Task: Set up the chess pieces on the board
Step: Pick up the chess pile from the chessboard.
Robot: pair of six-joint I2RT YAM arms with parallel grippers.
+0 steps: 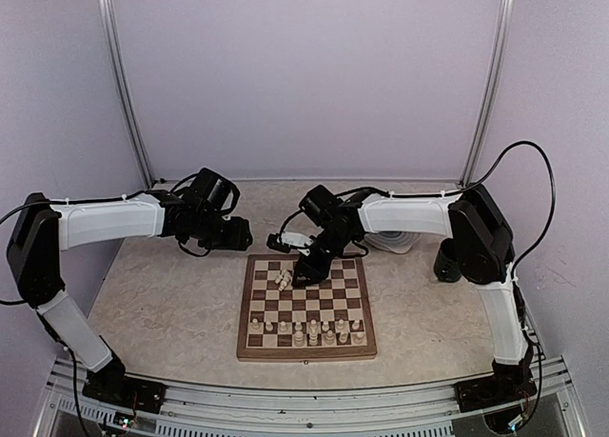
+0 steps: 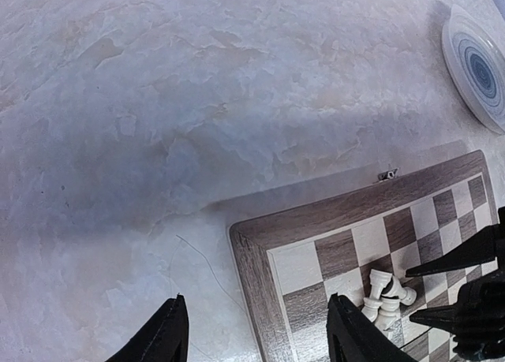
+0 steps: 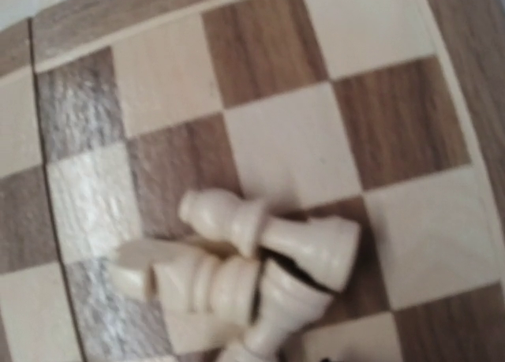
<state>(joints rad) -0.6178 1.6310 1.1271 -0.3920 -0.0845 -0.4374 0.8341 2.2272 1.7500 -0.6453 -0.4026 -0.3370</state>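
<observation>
The board (image 1: 249,334) lies at mid-bench (image 1: 162,304). Upright chess pieces (image 1: 314,334) stand on its two nearest rows, and a heap of toppled pieces (image 1: 284,279) lies on its far-left squares. The right gripper (image 1: 306,273) hangs just beside the heap, its fingers (image 2: 465,255) apart and holding nothing. Past the board's far-left corner the left gripper (image 2: 256,315) hovers over the bench, its fingers apart and empty. A round plate (image 1: 392,239) sits farthest back.

We list one table (image 1: 162,308), pale marbled top. Directly on it: the board (image 1: 304,354), centre, lying flat; a round grey-ringed plate (image 1: 392,241), just beyond its far right corner; a small dark cup (image 1: 446,263), right side.
</observation>
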